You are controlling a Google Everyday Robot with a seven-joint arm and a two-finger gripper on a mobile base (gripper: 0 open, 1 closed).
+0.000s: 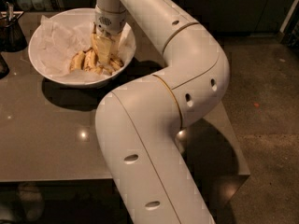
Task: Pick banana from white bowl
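Note:
The white bowl (46,73), lined with crinkled white paper, stands at the back left of the brown table. My gripper (103,62) reaches straight down into the bowl's right half, with its tip among the fruit. Short yellow-brown banana pieces (79,61) lie beside the gripper on its left, and more lie on its right. The long whole banana is visible right under the gripper, between its fingers. My white arm bends from the bowl across the middle of the view.
A dark glass container (11,31) stands at the table's far left, with another dark object (2,66) at the left edge. The table's front edge (56,178) is near the bottom. Dark floor (266,115) lies to the right.

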